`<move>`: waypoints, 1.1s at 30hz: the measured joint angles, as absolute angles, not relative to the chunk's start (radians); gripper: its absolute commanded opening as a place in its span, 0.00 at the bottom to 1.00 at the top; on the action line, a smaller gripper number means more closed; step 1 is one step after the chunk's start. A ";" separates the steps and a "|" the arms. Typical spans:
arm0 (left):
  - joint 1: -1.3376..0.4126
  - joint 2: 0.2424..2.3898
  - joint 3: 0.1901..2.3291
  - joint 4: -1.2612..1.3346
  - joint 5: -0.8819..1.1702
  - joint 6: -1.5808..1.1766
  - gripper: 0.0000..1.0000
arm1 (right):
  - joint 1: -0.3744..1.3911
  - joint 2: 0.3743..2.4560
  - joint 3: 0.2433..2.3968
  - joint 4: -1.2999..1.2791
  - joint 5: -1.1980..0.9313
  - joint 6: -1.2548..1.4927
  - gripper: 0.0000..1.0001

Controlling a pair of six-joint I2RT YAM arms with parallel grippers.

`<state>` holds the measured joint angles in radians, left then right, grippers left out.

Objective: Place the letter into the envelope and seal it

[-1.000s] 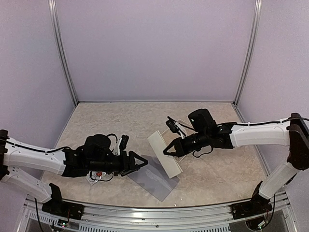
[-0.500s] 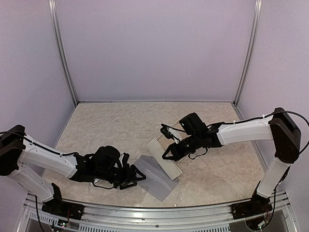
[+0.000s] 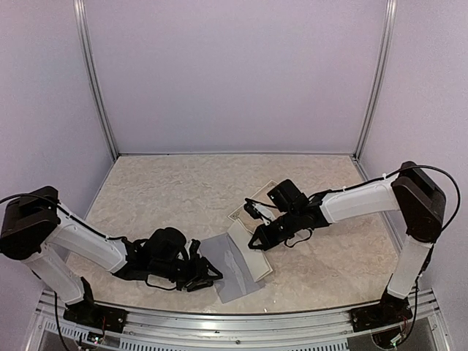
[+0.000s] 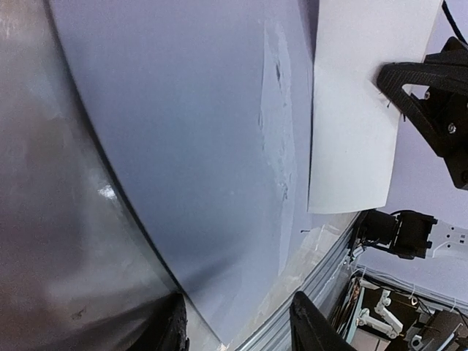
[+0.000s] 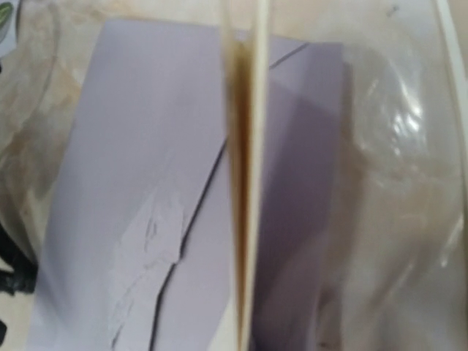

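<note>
The envelope (image 3: 230,269) is a flat grey rectangle lying on the beige desk (image 3: 183,190), near the front edge between the two arms. The letter (image 3: 252,256) stands on edge over the envelope's right side.

The left wrist view shows a rough, scuffed strip running down the grey paper (image 4: 183,146). It also shows the left gripper (image 4: 241,333) with its fingers apart on either side of the envelope's near corner, not pressed onto it. The cream letter (image 4: 358,110) sits beyond, with the black right gripper (image 4: 431,95) at its edge.

The right wrist view alone shows the letter (image 5: 248,146) edge-on as a thin folded line. It crosses the envelope (image 5: 131,146), whose slanting flap seams and pale torn patch are visible here.

From above, the right gripper (image 3: 254,243) is clamped on the letter, and the left gripper (image 3: 210,276) lies low at the envelope's left edge.
</note>
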<state>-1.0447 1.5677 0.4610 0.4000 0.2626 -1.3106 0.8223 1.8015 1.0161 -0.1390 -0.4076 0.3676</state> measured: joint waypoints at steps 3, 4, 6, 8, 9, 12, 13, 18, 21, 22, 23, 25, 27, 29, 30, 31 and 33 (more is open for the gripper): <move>-1.045 1.594 0.459 0.439 0.278 -1.314 0.39 | 0.823 1.823 1.016 -0.139 -0.403 0.411 0.00; -1.045 1.600 0.459 0.449 0.281 -1.315 0.39 | 0.823 1.830 1.016 -0.140 -0.400 0.426 0.00; -1.045 1.608 0.459 0.462 0.287 -1.316 0.36 | 0.824 1.840 1.016 -0.144 -0.394 0.463 0.00; -1.045 1.612 0.459 0.469 0.289 -1.317 0.34 | 0.825 1.844 1.016 -0.148 -0.386 0.499 0.00; -1.045 1.615 0.458 0.471 0.289 -1.317 0.34 | 0.825 1.846 1.016 -0.149 -0.382 0.521 0.00; -1.044 1.621 0.458 0.479 0.294 -1.318 0.32 | 0.830 1.850 1.013 -0.149 -0.381 0.570 0.00; -1.044 1.624 0.458 0.482 0.296 -1.318 0.30 | 0.832 1.853 1.012 -0.148 -0.385 0.580 0.00; -1.042 1.639 0.458 0.496 0.310 -1.316 0.26 | 0.850 1.881 1.013 -0.137 -0.410 0.620 0.00; -1.040 1.646 0.459 0.501 0.318 -1.316 0.24 | 0.862 1.895 1.019 -0.119 -0.431 0.631 0.00; -1.040 1.647 0.459 0.501 0.319 -1.315 0.24 | 0.866 1.898 1.021 -0.114 -0.435 0.635 0.00; -1.039 1.649 0.459 0.502 0.320 -1.315 0.24 | 0.870 1.902 1.023 -0.109 -0.440 0.640 0.00; -1.039 1.652 0.461 0.504 0.325 -1.312 0.23 | 0.876 1.908 1.027 -0.101 -0.449 0.649 0.00; -1.039 1.656 0.461 0.508 0.329 -1.310 0.23 | 0.881 1.917 1.035 -0.097 -0.458 0.656 0.00; -1.038 1.661 0.466 0.509 0.334 -1.307 0.23 | 0.886 1.923 1.040 -0.093 -0.466 0.662 0.00; -1.037 1.666 0.470 0.509 0.337 -1.304 0.23 | 0.889 1.926 1.042 -0.089 -0.471 0.669 0.00; -1.037 1.670 0.476 0.508 0.339 -1.302 0.23 | 0.891 1.929 1.043 -0.084 -0.476 0.673 0.00; -1.036 1.679 0.485 0.508 0.344 -1.296 0.23 | 0.897 1.934 1.044 -0.074 -0.483 0.683 0.00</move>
<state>-1.0355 1.6787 0.4847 0.5076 0.3439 -1.2964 0.8967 1.9339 1.0435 -0.0742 -0.4828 0.6834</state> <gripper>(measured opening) 0.226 0.004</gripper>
